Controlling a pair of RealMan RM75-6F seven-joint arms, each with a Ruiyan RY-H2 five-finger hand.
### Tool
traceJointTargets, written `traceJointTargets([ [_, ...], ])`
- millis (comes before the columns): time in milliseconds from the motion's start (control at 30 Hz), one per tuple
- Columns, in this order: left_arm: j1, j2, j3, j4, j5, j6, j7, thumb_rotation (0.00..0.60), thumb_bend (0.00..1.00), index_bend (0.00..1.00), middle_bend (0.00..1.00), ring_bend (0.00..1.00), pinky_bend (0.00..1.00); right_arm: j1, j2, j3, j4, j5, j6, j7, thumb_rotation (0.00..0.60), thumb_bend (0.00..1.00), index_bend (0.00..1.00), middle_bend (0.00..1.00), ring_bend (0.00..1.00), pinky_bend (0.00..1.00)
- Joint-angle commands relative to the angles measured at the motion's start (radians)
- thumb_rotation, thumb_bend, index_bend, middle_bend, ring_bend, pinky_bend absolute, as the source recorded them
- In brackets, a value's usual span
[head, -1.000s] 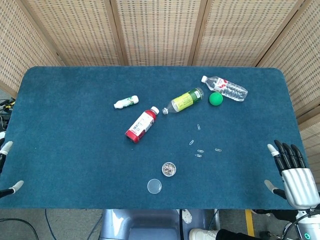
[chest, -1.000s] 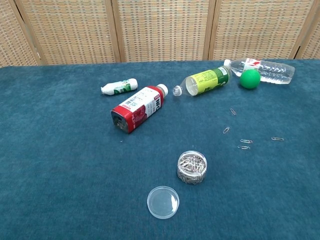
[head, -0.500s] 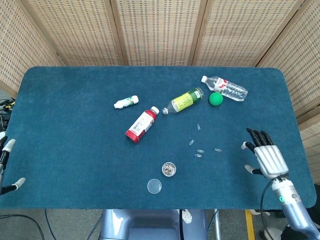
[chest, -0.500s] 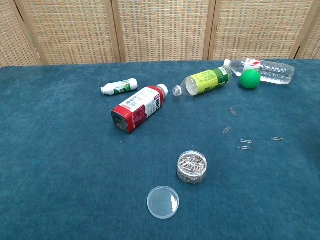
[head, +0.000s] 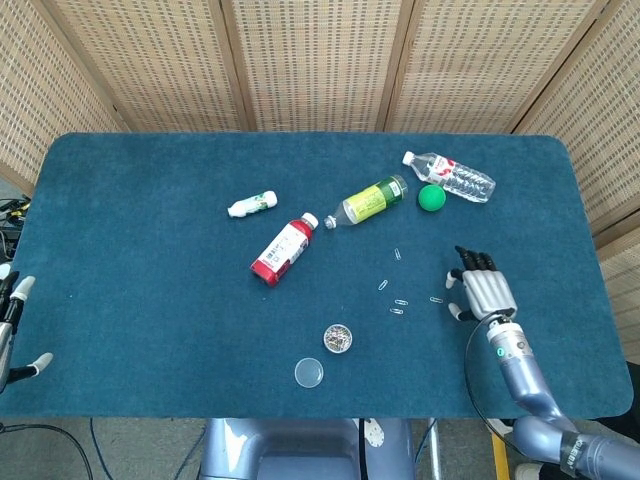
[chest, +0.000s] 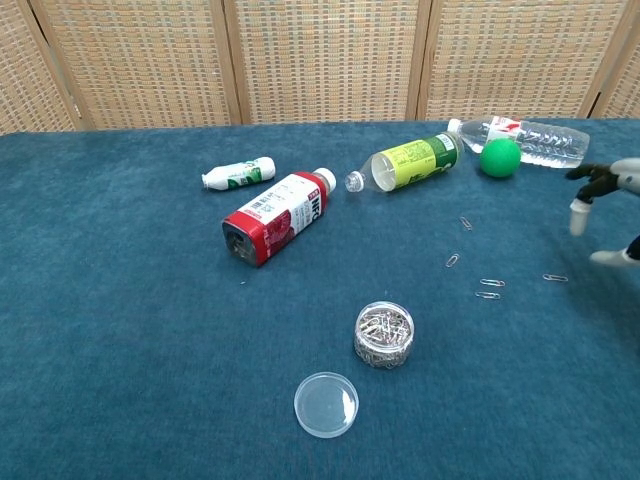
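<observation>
Steel clips beside the right hand

Steel paperclips lie loose on the blue cloth (head: 150, 250), and the right hand (head: 484, 290) hovers just beside the nearest clip (head: 436, 299), its fingers spread and holding nothing. In the chest view the same hand (chest: 606, 215) enters from the right edge, with that clip (chest: 555, 278) just below its fingertips; whether they touch cannot be told. Two more clips (head: 399, 306) lie close together to the left, and a further pair (head: 390, 270) sits a little farther up the cloth.

Left of the clips stands a small jar (head: 338, 338) full of clips, open, with its clear lid (head: 309, 373) lying flat just beside it, nearer the table's front edge.

Farther back, a green ball (head: 431, 197) rests between a clear bottle (head: 450, 176) and a yellow-green bottle (head: 367, 201), both lying down. A red bottle (head: 283, 250) lies on its side near the middle, and a small white bottle (head: 252, 205) lies beyond it.

Only fingertips of the left hand (head: 14, 330) show at the far left edge, spread and well apart from everything
</observation>
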Motion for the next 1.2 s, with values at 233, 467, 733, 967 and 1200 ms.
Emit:
traceJointTargets([
  [233,-0.003,0.002,0.005,-0.004,0.000,-0.002,0.006,0.600,0.00,0.00,0.00,0.00,0.00,0.053,-0.109,-0.019,0.095,0.065,-0.003,-0.083,0.600,0.32,0.46,0.00,0.00,0.00],
  [467,-0.007,0.005,0.006,-0.005,-0.010,-0.011,0.005,0.600,0.00,0.00,0.00,0.00,0.00,0.066,-0.147,-0.020,0.146,0.099,-0.008,-0.088,0.600,0.33,0.47,0.00,0.00,0.00],
  [733,-0.009,0.008,0.007,-0.006,-0.014,-0.015,0.001,0.600,0.00,0.00,0.00,0.00,0.00,0.068,-0.175,-0.029,0.191,0.095,0.004,-0.084,0.600,0.33,0.48,0.00,0.00,0.00],
  [967,-0.010,0.005,0.009,-0.006,-0.012,-0.012,0.007,0.600,0.00,0.00,0.00,0.00,0.00,0.069,-0.196,-0.038,0.213,0.085,0.009,-0.084,0.600,0.33,0.49,0.00,0.00,0.01],
  [1200,-0.012,0.002,0.010,-0.004,-0.015,-0.014,0.011,0.600,0.00,0.00,0.00,0.00,0.00,0.068,-0.211,-0.047,0.253,0.088,-0.002,-0.083,0.600,0.34,0.49,0.00,0.00,0.01],
])
